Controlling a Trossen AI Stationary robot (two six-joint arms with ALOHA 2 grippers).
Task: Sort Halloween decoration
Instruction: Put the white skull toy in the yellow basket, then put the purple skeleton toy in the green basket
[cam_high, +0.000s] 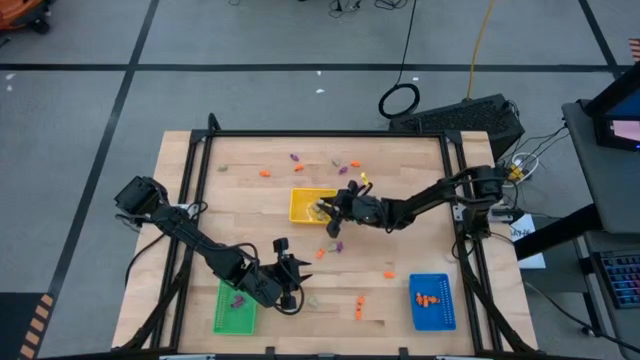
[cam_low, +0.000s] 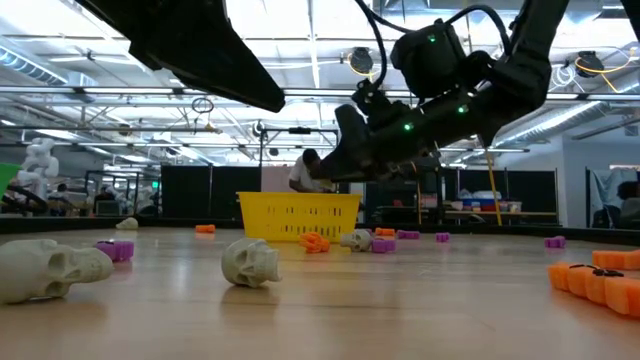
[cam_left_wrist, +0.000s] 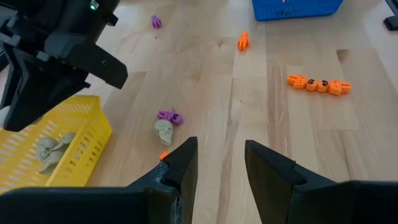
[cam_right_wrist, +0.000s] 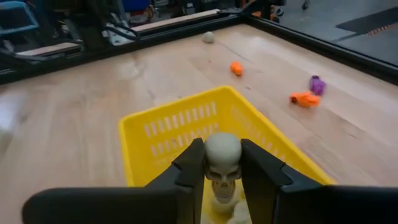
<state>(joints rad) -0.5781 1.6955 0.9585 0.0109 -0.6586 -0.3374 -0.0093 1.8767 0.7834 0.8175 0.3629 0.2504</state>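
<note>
Small orange, purple and pale trinkets lie scattered on the wooden table (cam_high: 265, 172). Two pale skulls (cam_low: 250, 262) rest on the boards near the low camera. My right gripper (cam_high: 325, 208) reaches from the table's right over the yellow tray (cam_high: 300, 200) and is shut on a pale skull (cam_right_wrist: 222, 158). My left gripper (cam_left_wrist: 221, 165) is open and hovers above bare wood near the green tray (cam_high: 235, 308). A pale skull (cam_left_wrist: 163, 131) and a purple trinket (cam_left_wrist: 169, 116) lie beyond its fingers. Pale trinkets (cam_left_wrist: 53, 149) lie inside the yellow tray. My right gripper pinches the pale skull by the two sides of its cranium (cam_right_wrist: 222, 149), one finger on each side. The fingers slant down from the table's right. The skull is upright, its face toward the wrist camera, lifted clear above the inside of the yellow tray (cam_right_wrist: 168, 127).
The blue tray (cam_high: 432, 302) at the near right holds orange pieces; the green tray holds a purple one (cam_high: 238, 298). A row of orange trinkets (cam_left_wrist: 318, 84) lies on the table. A black frame (cam_high: 330, 134) borders the table. Bare wood spreads between the trays.
</note>
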